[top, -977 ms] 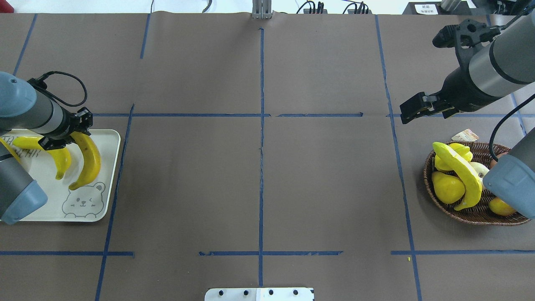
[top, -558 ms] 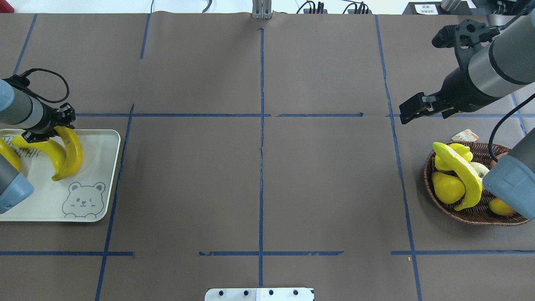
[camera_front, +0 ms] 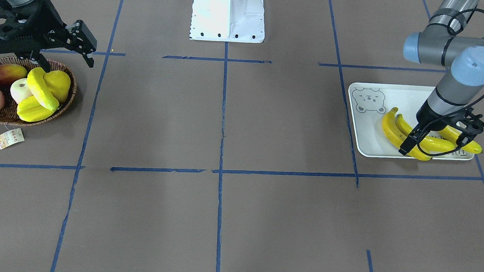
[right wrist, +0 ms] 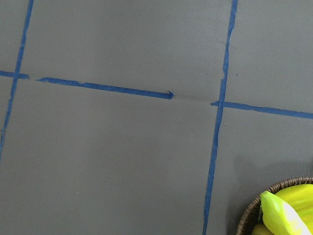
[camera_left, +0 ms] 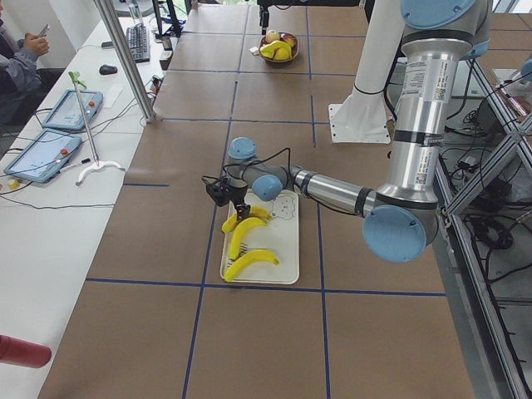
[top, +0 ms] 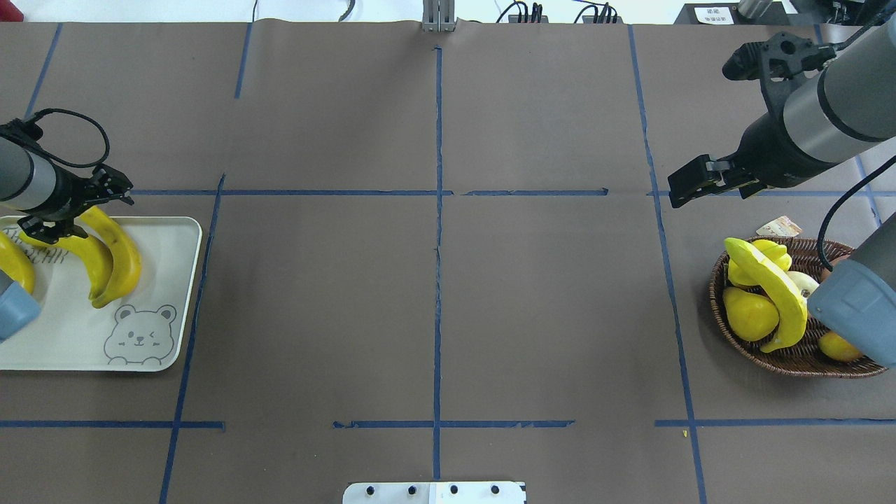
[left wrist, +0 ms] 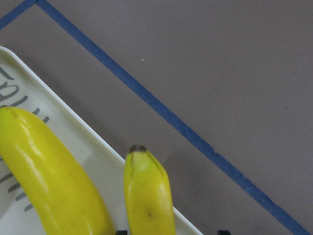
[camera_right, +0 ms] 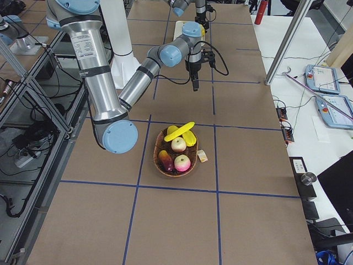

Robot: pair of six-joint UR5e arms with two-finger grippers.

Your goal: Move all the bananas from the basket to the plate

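1. Three bananas (top: pixel 122 262) lie on the plate (top: pixel 77 336), right under the left gripper (top: pixel 73 210). Its jaws are spread wider than the banana tip between them and clamp nothing.
2. One more, the fourth banana (top: pixel 773 290), lies on top of the pear (top: pixel 749 313) and other fruit in the basket (top: pixel 784 360). It is near the right gripper (top: pixel 689 183), lower than it and off to its side, towards the robot.
3. That right gripper carries nothing I can see. Its fingers are apart.
4. The fourth banana looks glossy, so it is probably light, rigid and slick. I would pinch it crossways at the thick middle of its curve, from above, and avoid the tapering ends.
5. The count is four bananas, one basket and one plate.
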